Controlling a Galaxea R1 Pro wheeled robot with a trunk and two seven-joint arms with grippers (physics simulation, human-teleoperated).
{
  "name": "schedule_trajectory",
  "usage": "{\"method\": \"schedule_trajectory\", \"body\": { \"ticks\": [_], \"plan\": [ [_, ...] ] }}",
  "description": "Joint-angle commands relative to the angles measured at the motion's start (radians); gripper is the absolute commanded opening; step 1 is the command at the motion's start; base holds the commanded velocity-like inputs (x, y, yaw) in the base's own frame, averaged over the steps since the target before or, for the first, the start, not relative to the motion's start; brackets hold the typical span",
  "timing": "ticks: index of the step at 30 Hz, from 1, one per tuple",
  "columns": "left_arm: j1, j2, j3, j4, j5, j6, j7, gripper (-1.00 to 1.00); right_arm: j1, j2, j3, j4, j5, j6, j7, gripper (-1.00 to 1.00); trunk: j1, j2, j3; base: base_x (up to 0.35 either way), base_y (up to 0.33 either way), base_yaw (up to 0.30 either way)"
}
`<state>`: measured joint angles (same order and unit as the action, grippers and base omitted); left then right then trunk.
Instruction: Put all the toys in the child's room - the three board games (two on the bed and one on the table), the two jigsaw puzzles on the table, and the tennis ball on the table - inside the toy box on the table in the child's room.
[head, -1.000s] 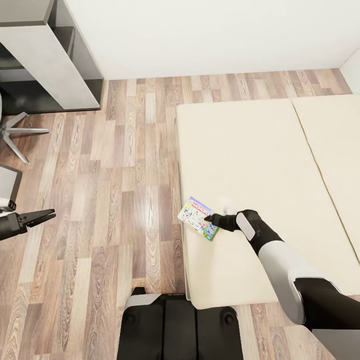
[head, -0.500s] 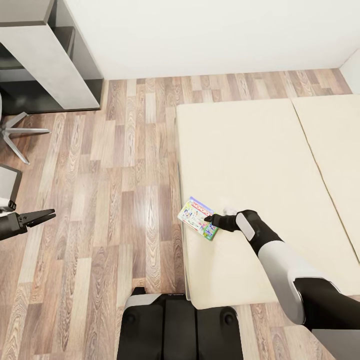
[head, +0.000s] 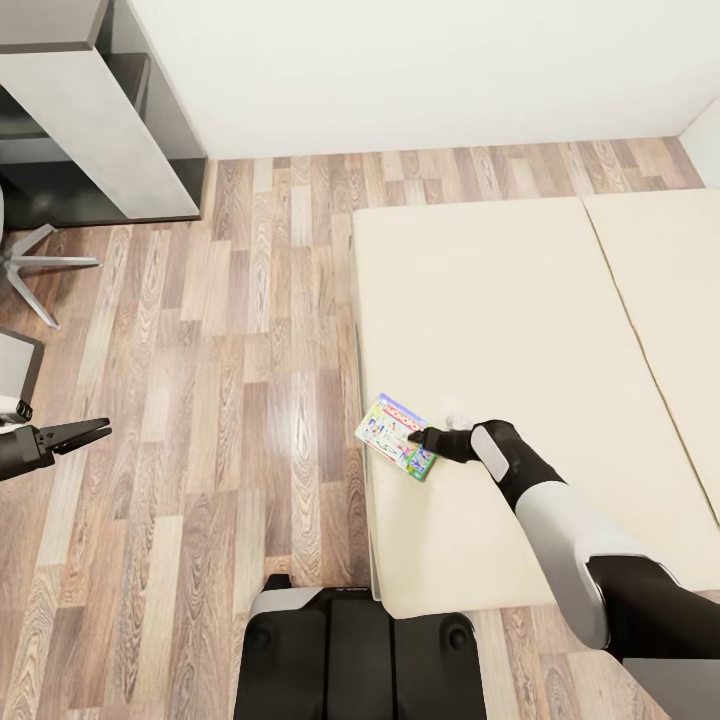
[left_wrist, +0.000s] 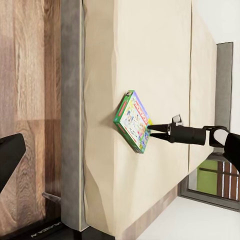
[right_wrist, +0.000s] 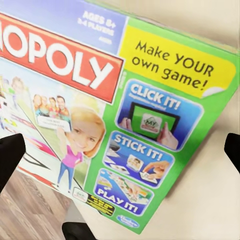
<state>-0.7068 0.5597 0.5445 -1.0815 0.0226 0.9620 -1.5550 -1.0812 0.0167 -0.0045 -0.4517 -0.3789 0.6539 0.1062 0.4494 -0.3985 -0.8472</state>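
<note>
Base sits at the bed's foot corner, over the wood floor.

Right gripper is down at the bed's floor-side edge with its tips on the game box. Right wrist view has the dark fingertips spread to either side of the lid with bed showing past one, so the jaws read as apart and not clamped. In the left wrist view they look thin and close at the box's rim; I can't tell if there's contact.

The box is a Monopoly box, green-edged, lying flat on the mattress. One corner hangs a little past the bed's edge toward the floor.

Handling guess: stiff cardboard, light, glossy lid, so slippery. The lid may lift off if only the top is pinched. Best hold is across the thin edge, top and bottom faces together, at the overhanging corner or the side nearest the gripper. The mattress is soft, so a finger can press under the rim.

Left gripper is well off the bed, out over the floor, fingers slightly parted, holding nothing.

Across the floor to the left of the bed: grey shelved unit by the wall, chair legs beside it. No toy box in sight.
</note>
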Motion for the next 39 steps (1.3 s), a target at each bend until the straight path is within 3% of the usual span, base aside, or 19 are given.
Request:
{"method": "schedule_trajectory", "body": {
  "ticks": [1,28,39],
  "plan": [
    [0.0,0.0,0.0,0.0,-0.001,0.011,-0.005,1.0,0.0,0.0,-0.001,-0.001,0.002,0.0,0.003,1.0,0.001,-0.002,-0.001,0.0,0.0,0.0],
    [0.0,0.0,0.002,0.0,-0.001,0.011,-0.005,1.0,0.0,0.005,-0.002,0.005,-0.001,-0.02,0.003,1.0,0.001,-0.002,-0.001,0.0,0.0,0.0],
    [0.0,0.0,0.002,0.0,-0.001,0.011,-0.005,1.0,0.0,0.022,-0.002,0.015,0.0,-0.047,0.004,1.0,0.001,-0.002,-0.002,0.0,0.0,0.0]
  ]
}}
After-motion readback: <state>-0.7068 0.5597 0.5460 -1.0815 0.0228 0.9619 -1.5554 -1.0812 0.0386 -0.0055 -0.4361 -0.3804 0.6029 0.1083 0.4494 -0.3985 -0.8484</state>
